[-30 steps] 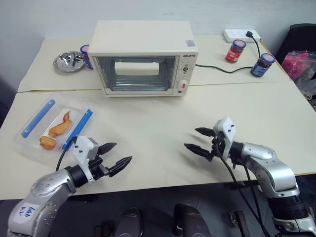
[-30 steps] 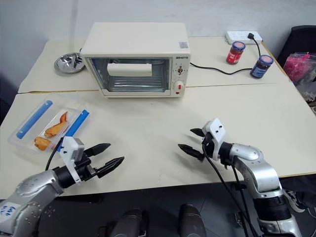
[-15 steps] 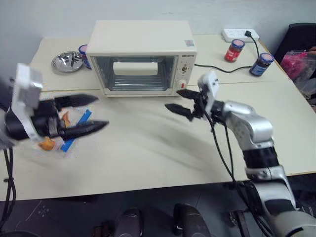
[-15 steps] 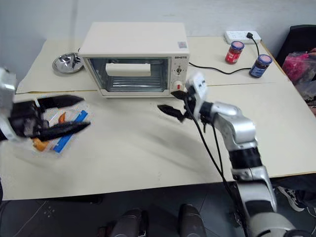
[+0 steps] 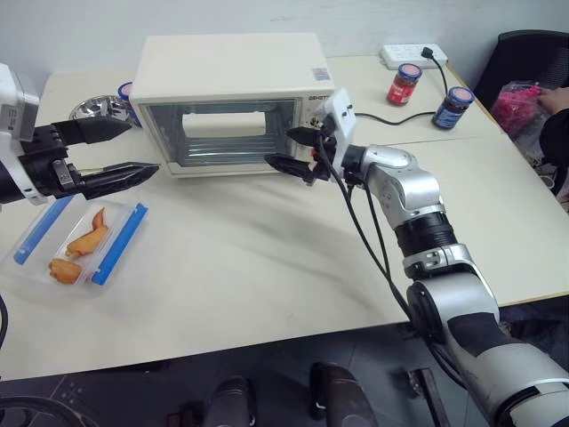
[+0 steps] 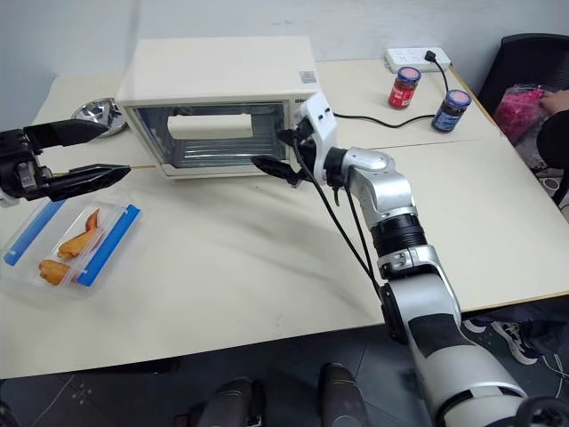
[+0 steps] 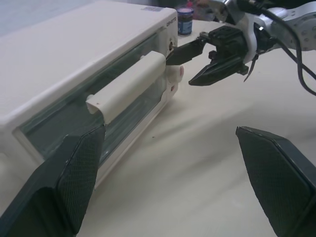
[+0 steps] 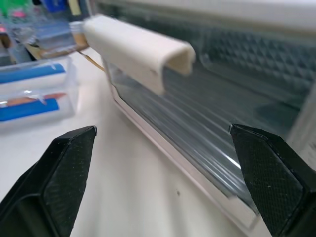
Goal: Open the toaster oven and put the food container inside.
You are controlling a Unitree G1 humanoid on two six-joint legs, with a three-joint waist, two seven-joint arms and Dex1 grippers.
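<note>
The cream-white toaster oven [image 5: 227, 76] stands at the back of the table with its glass door shut and the handle [image 7: 129, 80] across the door's top. My right gripper [image 5: 279, 147] is open, held level at the door's right end, close to the control panel, fingertips toward the glass. My left gripper [image 5: 144, 147] is open too, raised left of the oven and pointing at it. Below it on the table lies the food container [image 5: 76, 242], clear with two blue strips and fried pieces inside. Neither gripper holds anything.
A steel bowl [image 5: 89, 108] sits behind the oven's left corner. Two jars [image 5: 402, 84] [image 5: 449, 107], a power strip [image 5: 409, 56] and the oven's black cord [image 5: 378, 114] lie at the back right. A pink bag [image 5: 520, 98] and a person's hand [image 5: 556, 96] show at the far right.
Both arms have risen from near the table's front edge. The right gripper has gone forward to the oven door's right end; the left has lifted to the oven's left, above the container. Both stayed open.
</note>
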